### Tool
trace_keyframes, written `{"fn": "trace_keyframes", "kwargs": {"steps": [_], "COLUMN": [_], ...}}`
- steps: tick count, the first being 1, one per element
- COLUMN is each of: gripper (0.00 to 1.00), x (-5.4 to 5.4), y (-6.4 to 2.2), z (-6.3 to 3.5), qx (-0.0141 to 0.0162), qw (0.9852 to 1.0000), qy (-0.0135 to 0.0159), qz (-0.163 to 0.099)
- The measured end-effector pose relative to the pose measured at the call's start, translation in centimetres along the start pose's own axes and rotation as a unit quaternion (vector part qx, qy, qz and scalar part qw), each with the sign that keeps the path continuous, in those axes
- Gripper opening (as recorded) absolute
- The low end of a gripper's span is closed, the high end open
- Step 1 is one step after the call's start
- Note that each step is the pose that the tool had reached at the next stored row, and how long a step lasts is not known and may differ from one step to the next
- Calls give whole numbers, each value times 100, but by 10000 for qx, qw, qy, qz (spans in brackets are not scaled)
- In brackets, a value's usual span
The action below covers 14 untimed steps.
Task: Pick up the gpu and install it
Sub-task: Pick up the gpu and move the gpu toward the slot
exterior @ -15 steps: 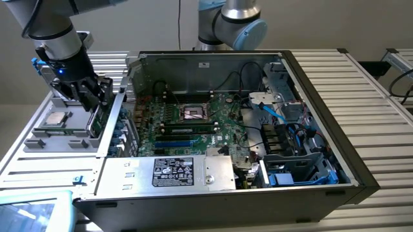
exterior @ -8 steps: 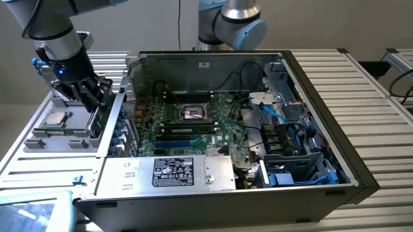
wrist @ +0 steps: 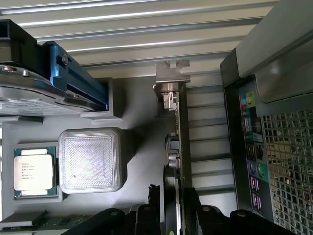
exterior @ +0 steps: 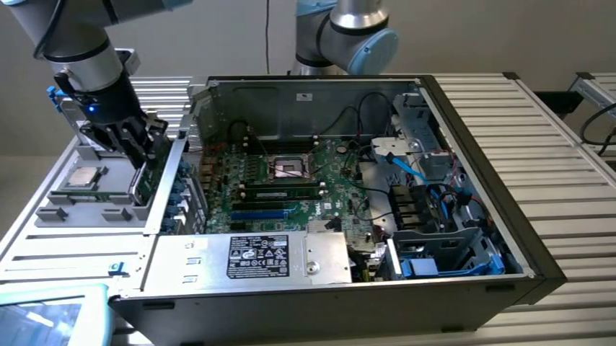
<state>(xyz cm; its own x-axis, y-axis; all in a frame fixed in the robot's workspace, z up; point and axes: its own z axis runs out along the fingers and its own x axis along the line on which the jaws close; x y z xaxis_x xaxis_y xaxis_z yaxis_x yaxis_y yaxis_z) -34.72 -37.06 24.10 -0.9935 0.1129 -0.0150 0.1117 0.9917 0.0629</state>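
Green gpu [exterior: 144, 190], black end effector [exterior: 144, 160]

— Operator, what stands behind you here?
— A plain pale wall [exterior: 500, 36], with one dark cable [exterior: 267, 29] hanging straight down it.
— And underneath?
— You work on a table [exterior: 568, 166] of ribbed metal slats, evenly lit and faintly shining. A second metal frame [exterior: 595, 86] stands at the exterior view's right.
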Motion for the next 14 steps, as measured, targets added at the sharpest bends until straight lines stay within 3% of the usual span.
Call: {"fn": "trace_keyframes", "kwargs": {"steps": [1, 8, 10, 14], "gripper": [34, 34, 27, 27], "x": [-2, -22, -23, -23], "y": [0, -4, -4, -4], "z": [5, 21, 21, 22], "qx": [-1, 1, 1, 0], "qw": [10000, 10000, 10000, 10000], "qy": [-1, 1, 1, 0], "qz": [0, -1, -1, -1]}}
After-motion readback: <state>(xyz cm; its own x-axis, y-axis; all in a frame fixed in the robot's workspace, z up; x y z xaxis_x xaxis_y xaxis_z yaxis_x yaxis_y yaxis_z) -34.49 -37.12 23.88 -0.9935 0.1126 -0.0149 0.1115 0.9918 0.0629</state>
